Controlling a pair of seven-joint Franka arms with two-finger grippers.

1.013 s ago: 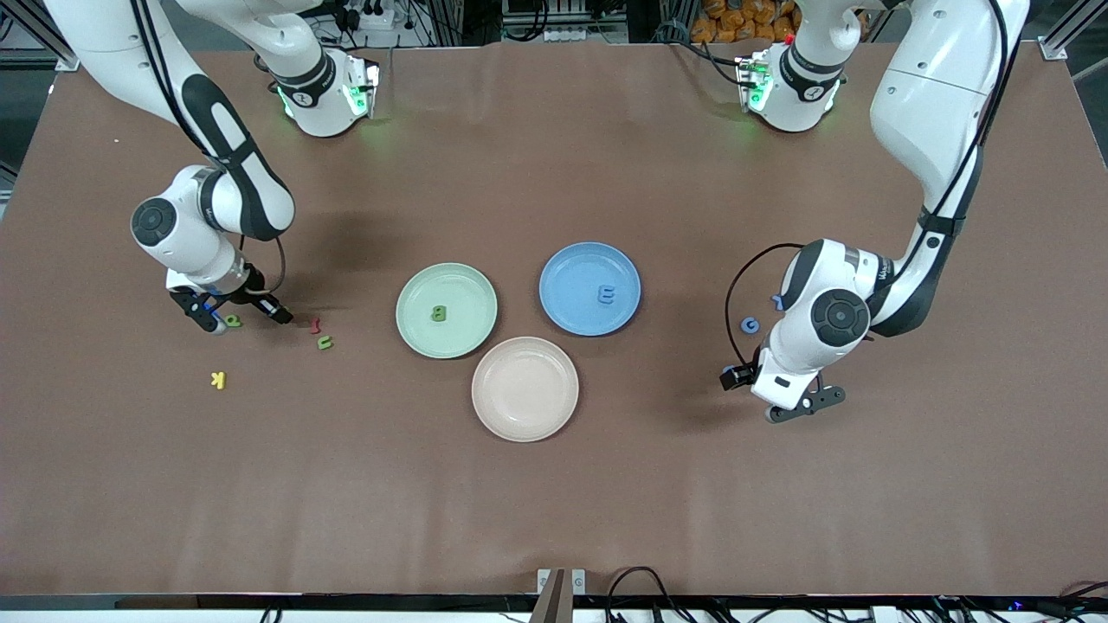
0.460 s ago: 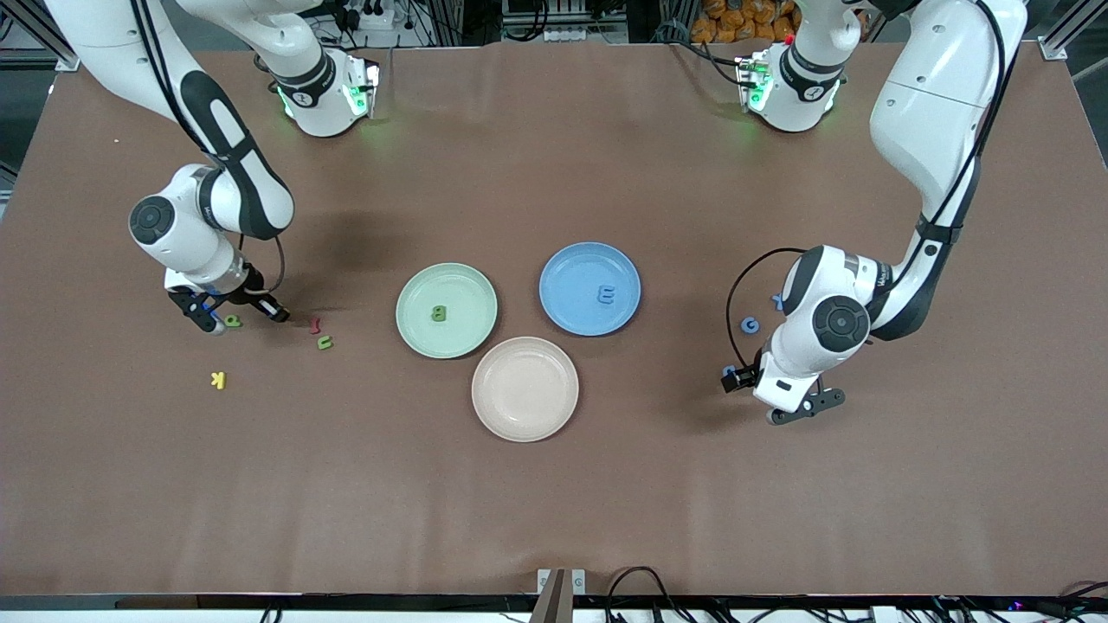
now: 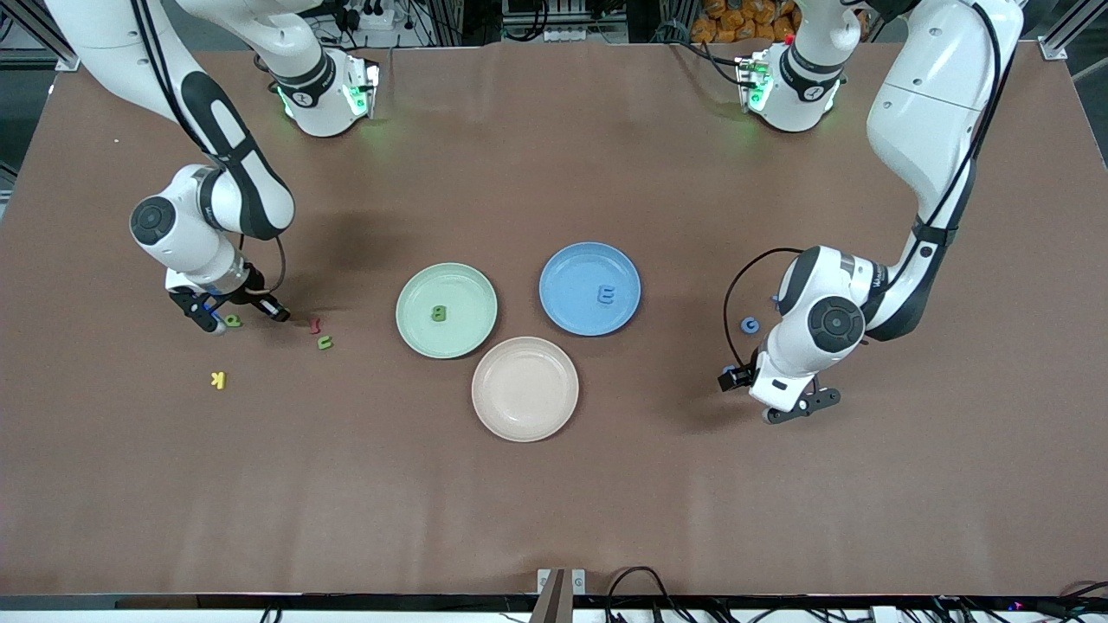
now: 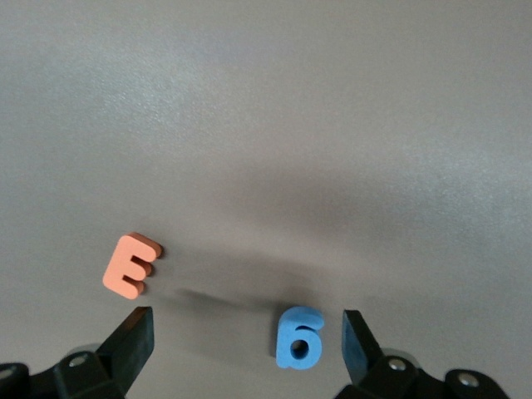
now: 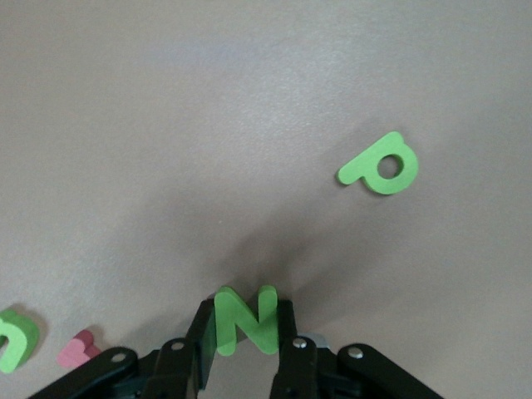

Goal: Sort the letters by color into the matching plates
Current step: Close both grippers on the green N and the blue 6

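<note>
R gripper (image 5: 246, 332) is sitting low at the table near the right arm's end, fingers closed on a green N (image 5: 245, 317), which is standing upright between the pads. A green P (image 5: 381, 165) is lying flat on the table a bit off from it. In the front view a green letter (image 3: 232, 321) is showing right at the R gripper; can't tell which one it is. A green U (image 3: 325, 343) and a dark red letter (image 3: 315, 325) are lying close together between the R gripper and the green plate (image 3: 415, 333); a yellow K (image 3: 218, 379) is lying nearer the camera.

L gripper (image 4: 248, 342) is hanging low over the table near the left arm's end, jaws wide apart and holding nothing. A blue 6 (image 4: 299, 336) is lying on the table between its fingers, close to one; an orange E (image 4: 130, 265) is lying just outside the gap.

Green plate is holding a green B (image 3: 440, 313). Blue plate (image 3: 563, 316) is holding a blue E (image 3: 607, 295). A blue G (image 3: 750, 325) is lying on the table beside the left arm. Pink plate (image 3: 525, 388) is sitting nearest the camera.
</note>
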